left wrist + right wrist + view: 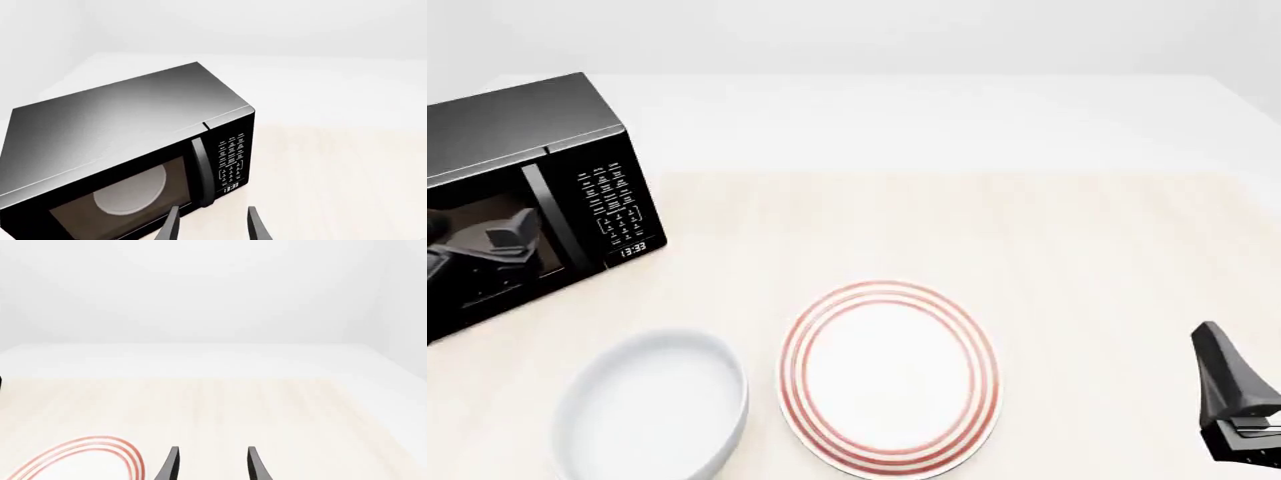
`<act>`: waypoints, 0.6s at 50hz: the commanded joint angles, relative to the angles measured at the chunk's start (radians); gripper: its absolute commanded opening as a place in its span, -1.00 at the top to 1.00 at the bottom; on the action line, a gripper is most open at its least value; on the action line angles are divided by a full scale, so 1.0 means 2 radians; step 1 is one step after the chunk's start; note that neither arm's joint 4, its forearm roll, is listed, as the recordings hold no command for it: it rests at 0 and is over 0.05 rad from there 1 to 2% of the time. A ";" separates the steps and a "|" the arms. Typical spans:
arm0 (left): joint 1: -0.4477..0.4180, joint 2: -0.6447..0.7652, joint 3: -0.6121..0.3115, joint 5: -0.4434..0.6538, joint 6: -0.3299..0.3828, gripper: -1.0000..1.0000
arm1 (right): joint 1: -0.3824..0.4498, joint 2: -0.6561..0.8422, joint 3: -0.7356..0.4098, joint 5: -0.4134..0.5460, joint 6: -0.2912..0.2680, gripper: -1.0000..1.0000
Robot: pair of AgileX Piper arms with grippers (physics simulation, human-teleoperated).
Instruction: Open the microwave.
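The microwave is a glossy black box at the table's far left, with its dark glass door shut. Its vertical handle runs beside the white-labelled keypad, and the clock reads 13:33. The white turntable shows through the glass. My left gripper is open and a short way in front of the door, its fingers lined up on either side of the handle without touching it. From the front it is a dark shape against the door. My right gripper is open and empty, low at the front right.
A white plate with red rings lies at the front middle of the light wooden table. A white bowl stands to its left, in front of the microwave. The plate's rim shows beside my right fingers.
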 commanded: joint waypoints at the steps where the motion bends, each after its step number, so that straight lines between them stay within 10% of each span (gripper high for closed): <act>1: -0.001 0.082 0.009 -0.084 -0.006 -1.00 | 0.000 0.000 0.000 0.000 0.000 -1.00; 30: 0.000 0.143 -0.034 -0.083 -0.006 -1.00 | 0.000 0.000 0.000 0.000 0.000 -1.00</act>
